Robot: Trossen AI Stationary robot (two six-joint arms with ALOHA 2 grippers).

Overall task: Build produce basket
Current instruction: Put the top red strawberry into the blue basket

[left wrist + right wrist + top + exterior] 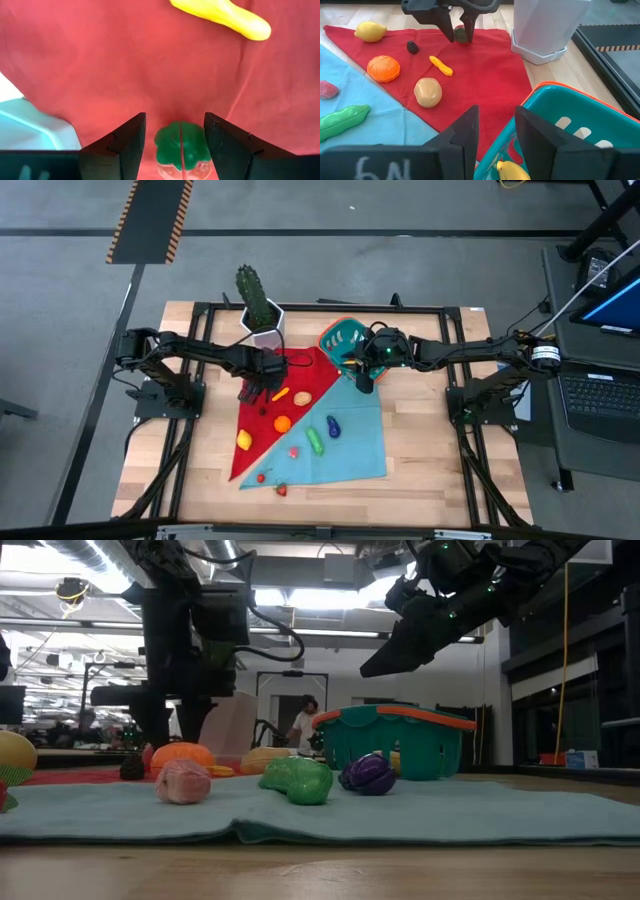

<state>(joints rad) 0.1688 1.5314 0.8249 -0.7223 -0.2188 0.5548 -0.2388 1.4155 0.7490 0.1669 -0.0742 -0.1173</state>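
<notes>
Currently the left gripper (pixel 174 145) straddles a green-capped piece (pixel 180 146) on the red cloth (pixel 150 65), jaws open. Right gripper (pixel 492 135) hovers empty, jaws apart, above the basket (pixel 340 337), far centre.

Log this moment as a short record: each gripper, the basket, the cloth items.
left gripper: open, fingers either side of a green-topped piece on the red cloth
right gripper: open, empty, above the rim of the basket
basket contents: one yellow piece visible inside
on red cloth: lemon, orange, dark berry
on teal cloth: cucumber, eggplant
</notes>
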